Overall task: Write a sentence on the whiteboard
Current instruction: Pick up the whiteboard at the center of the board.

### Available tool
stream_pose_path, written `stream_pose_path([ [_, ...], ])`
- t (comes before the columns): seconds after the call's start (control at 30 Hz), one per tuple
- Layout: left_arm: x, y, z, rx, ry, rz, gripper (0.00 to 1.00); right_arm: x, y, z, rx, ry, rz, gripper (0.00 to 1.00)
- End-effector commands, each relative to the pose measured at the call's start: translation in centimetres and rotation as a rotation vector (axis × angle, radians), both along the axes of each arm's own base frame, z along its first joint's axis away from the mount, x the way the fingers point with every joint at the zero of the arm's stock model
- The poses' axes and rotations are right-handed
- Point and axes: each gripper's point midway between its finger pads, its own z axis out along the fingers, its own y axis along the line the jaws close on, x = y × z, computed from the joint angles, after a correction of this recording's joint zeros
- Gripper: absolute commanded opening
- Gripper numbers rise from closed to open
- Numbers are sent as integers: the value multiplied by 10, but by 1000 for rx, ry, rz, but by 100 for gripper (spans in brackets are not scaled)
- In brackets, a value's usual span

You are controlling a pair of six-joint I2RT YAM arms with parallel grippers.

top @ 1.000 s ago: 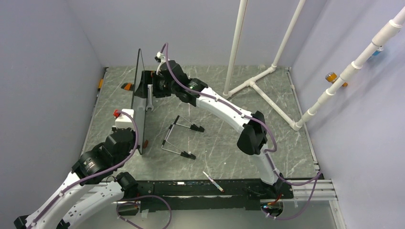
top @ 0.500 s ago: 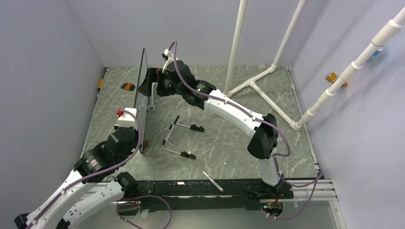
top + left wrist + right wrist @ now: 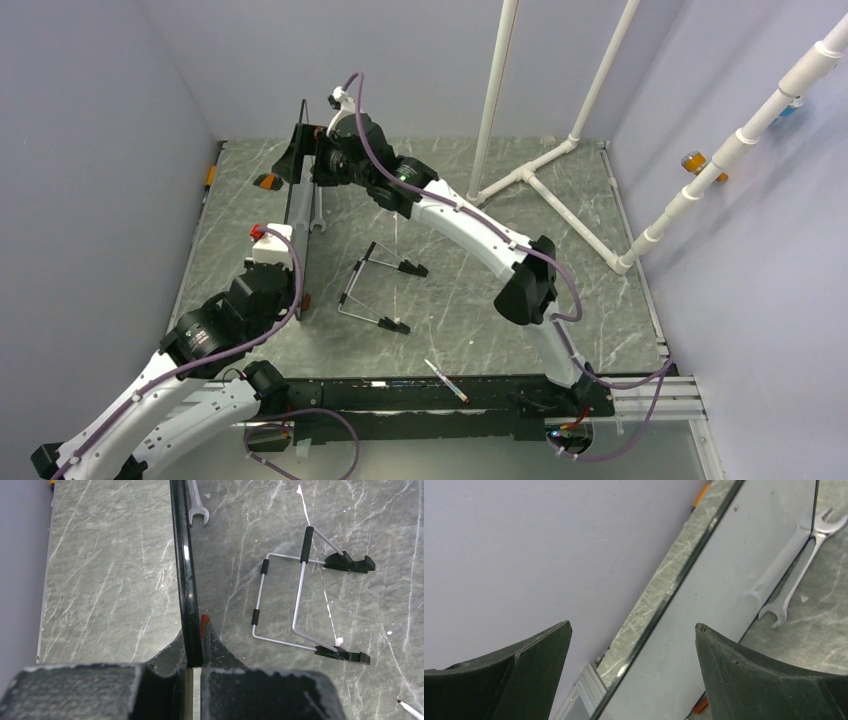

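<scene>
Whiteboard point(image 3: 297, 200) is standing on edge at the left of the table point(image 3: 480, 300), upright, its thin rim facing the top camera.

Handling, judged: a stiff, flat, light panel. The glossy face and rim are looking slippery, and a board on edge is likely tipping easily. The best hold is across the rim with a pad on each face. A second hold at the far end would be steadying it.

Left gripper point(image 3: 193, 642) is pinching the near rim, jaws pressed tight against both faces. Right gripper point(image 3: 633, 630) is hanging spread wide at the far top corner. The rim is showing between its jaws, but I cannot tell if they touch.

No lettering is showing on the visible face. Wrench point(image 3: 196, 505) is lying just beside the board.
</scene>
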Motion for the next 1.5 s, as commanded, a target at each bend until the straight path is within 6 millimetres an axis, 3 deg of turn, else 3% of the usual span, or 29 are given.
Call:
stream_pose_path([
  [0.0,-13,-47,-19,-122,100,-185,0,0,6,-21,-37,51,3,94],
  [0.1,-14,-51,-19,-108,96,-208,0,2,9,-37,-67,66,7,91],
  [0.33,-17,-54,-20,-46,93,-224,0,6,7,-67,-154,96,3,70],
  [0.5,-16,-51,-18,-8,86,-211,0,5,-8,-68,-196,90,-36,14],
  [0.57,-15,-48,-15,4,83,-194,0,7,-14,-68,-206,91,-61,0],
  [0.73,-11,-45,-4,8,78,-150,5,3,-20,-65,-204,105,-68,0],
  [0.93,-10,-51,12,-10,83,-153,49,1,-28,-54,-168,79,-69,0],
  [1.03,-12,-51,25,-39,71,-157,63,0,-32,-41,-150,48,-60,0],
  [1.13,-16,-49,40,-78,50,-171,87,-2,-39,-23,-129,-3,-55,0],
  [1.27,-20,-38,61,-115,3,-163,98,-5,-46,1,-93,-58,-53,0],
  [1.47,-25,-19,85,-170,-65,-116,99,-16,-66,38,-31,-113,-48,0],
])
